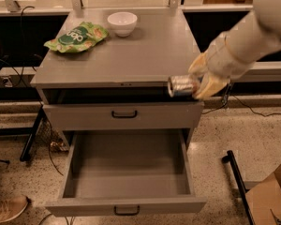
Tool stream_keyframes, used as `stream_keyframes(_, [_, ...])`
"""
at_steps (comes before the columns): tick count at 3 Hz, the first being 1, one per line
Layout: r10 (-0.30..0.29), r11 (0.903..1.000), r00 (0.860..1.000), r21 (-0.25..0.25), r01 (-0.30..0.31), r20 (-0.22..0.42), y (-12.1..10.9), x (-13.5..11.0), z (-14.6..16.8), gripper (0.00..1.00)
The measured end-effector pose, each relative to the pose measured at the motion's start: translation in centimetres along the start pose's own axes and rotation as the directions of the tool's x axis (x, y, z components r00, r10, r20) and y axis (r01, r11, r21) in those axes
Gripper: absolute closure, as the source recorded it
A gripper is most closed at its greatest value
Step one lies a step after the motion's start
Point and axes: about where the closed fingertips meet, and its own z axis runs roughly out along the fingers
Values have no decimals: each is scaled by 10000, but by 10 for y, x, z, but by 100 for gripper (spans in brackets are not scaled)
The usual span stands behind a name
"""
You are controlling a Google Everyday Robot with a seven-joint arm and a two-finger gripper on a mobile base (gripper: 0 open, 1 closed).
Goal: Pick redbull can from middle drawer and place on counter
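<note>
My gripper (pixel 195 82) is shut on the redbull can (pixel 181 86), a shiny silver can held on its side. It hangs in the air at the front right corner of the counter (pixel 131 55), about level with the counter's front edge. The white arm reaches in from the upper right. The middle drawer (pixel 126 205) is pulled out wide below, and its grey tray (pixel 129 165) holds nothing.
A green snack bag (pixel 76 36) and a white bowl (pixel 122 23) sit at the back left of the counter. A closed drawer front with a black handle (pixel 124 114) lies under the counter. A cardboard box (pixel 269 198) and a black leg (pixel 235 175) stand on the speckled floor at right.
</note>
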Motion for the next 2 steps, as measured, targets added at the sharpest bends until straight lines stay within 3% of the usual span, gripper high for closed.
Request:
stream_keyframes(1, [-441,9986,9990,-300,442,23,-63,-17,-21,100])
stream_keyframes(2, [-426,9987,9991,-280,426,18,-63,-16,-21,100])
